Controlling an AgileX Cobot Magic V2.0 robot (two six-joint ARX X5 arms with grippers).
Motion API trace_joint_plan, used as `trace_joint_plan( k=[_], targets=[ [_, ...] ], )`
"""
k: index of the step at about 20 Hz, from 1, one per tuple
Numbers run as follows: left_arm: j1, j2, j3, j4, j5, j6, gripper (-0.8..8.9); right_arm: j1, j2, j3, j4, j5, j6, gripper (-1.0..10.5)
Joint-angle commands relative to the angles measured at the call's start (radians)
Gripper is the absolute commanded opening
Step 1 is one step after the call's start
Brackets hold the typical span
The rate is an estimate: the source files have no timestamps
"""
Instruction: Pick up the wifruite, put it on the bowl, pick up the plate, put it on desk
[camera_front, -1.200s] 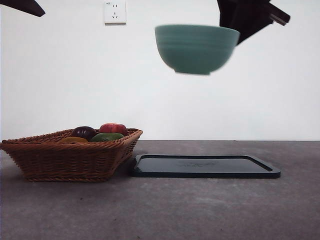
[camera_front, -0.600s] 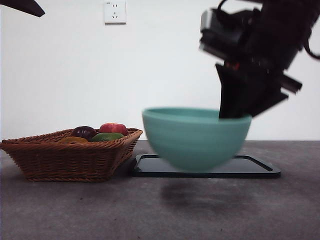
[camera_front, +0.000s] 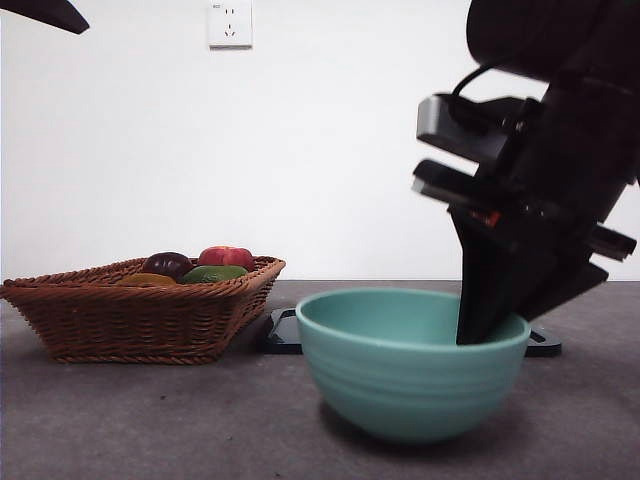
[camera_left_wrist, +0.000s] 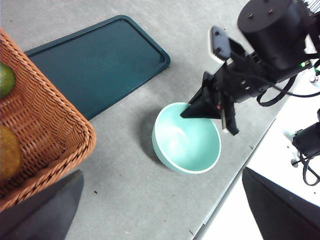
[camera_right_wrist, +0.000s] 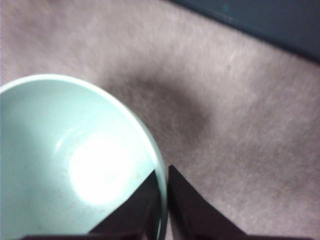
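Now the right pincer (camera_front: 487, 325) clamps the rim of the teal bowl (camera_front: 412, 365), one jaw inside the wall and one outside (the right wrist view shows the rim pinched between them). Under that pincer the bowl sits on the grey counter (camera_front: 150, 420), empty. Beyond it lies the black tray (camera_left_wrist: 95, 62), and further off to its side stands the wicker basket (camera_front: 140, 310) of fruit. Away from the bowl, the left pincer (camera_left_wrist: 160, 220) waits with jaws wide apart.
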Motion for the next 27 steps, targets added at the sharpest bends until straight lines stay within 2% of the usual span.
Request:
trace_joint_plan(
  k=[1,4,5,7,12,15,17,22,26,27],
  targets=[
    [-0.004,0.009,0.016,0.006,0.003,0.008,4.91,0.01,0.038,0.005,0.008,-0.003,0.017,0.1],
    [-0.004,0.009,0.016,0.007,0.003,0.008,4.91,0.016,0.039,0.005,0.01,0.002,0.017,0.1],
    [-0.004,0.009,0.016,0.007,0.003,0.008,4.91,0.016,0.037,0.005,0.01,0.006,0.019,0.5],
    [-0.004,0.009,0.016,0.006,0.003,0.008,4.91,0.016,0.028,0.008,0.011,0.006,0.029,2.2],
    [-0.004,0.009,0.016,0.007,0.003,0.008,4.91,0.016,-0.06,0.062,-0.009,0.032,0.032,2.3],
    [-0.004,0.009,0.016,0.008,0.003,0.009,4.91,0.016,-0.146,0.131,-0.084,0.084,0.02,2.3],
    [-0.004,0.009,0.016,0.008,0.003,0.008,4.91,0.016,-0.211,0.187,-0.142,0.087,-0.005,2.3],
    [-0.004,0.009,0.016,0.008,0.003,0.008,4.91,0.016,-0.372,0.325,-0.309,0.06,-0.051,2.3],
    [-0.004,0.009,0.016,0.006,0.003,0.004,4.91,0.016,-0.5,0.352,-0.435,-0.06,-0.055,2.3],
    [-0.004,0.009,0.016,0.005,0.003,0.004,4.91,0.016,-0.529,0.351,-0.48,-0.063,-0.056,2.3]
  ],
)
